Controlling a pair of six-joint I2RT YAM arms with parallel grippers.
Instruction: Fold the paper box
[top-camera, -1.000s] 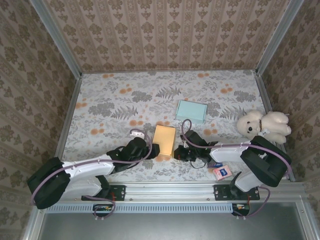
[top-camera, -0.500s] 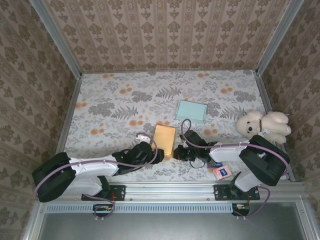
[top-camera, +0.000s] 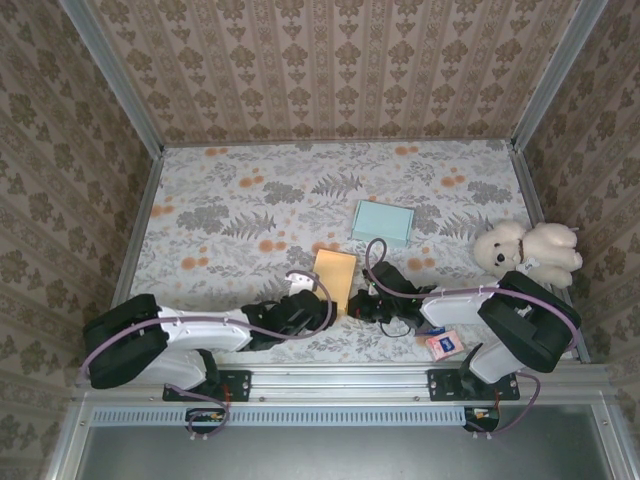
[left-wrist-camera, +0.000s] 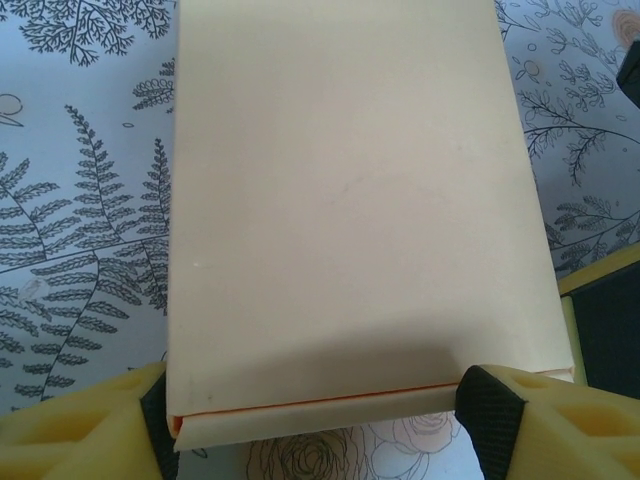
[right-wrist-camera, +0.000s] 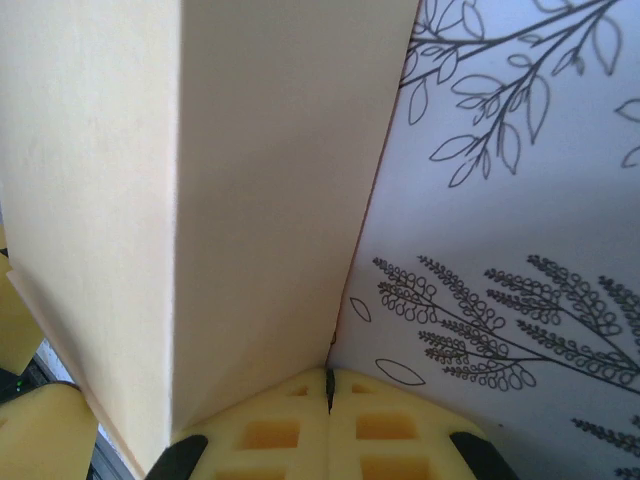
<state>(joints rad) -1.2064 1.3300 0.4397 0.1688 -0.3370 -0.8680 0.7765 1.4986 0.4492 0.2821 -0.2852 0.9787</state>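
Observation:
The paper box (top-camera: 334, 277) is a pale yellow-orange carton lying flat on the floral table, tilted slightly right. In the left wrist view the paper box (left-wrist-camera: 350, 200) has its near end, with an orange seam, between my left gripper's (left-wrist-camera: 320, 420) fingers (left-wrist-camera: 80, 440), which stand wide apart at its two near corners. I cannot tell whether they press it. My left gripper (top-camera: 316, 312) sits at the box's near end. My right gripper (top-camera: 358, 303) is at the box's near right corner. The right gripper (right-wrist-camera: 328, 375) is shut, its tip against the foot of the box's side wall (right-wrist-camera: 260, 200).
A light blue flat box (top-camera: 382, 222) lies behind the carton. A white teddy bear (top-camera: 527, 250) sits at the right wall and a small pink item (top-camera: 445, 345) lies by the right arm's base. Patterned walls close in three sides.
My left arm has swung right, carrying its gripper from the box's left side to its near end. The box has turned slightly. The right gripper has stayed put.

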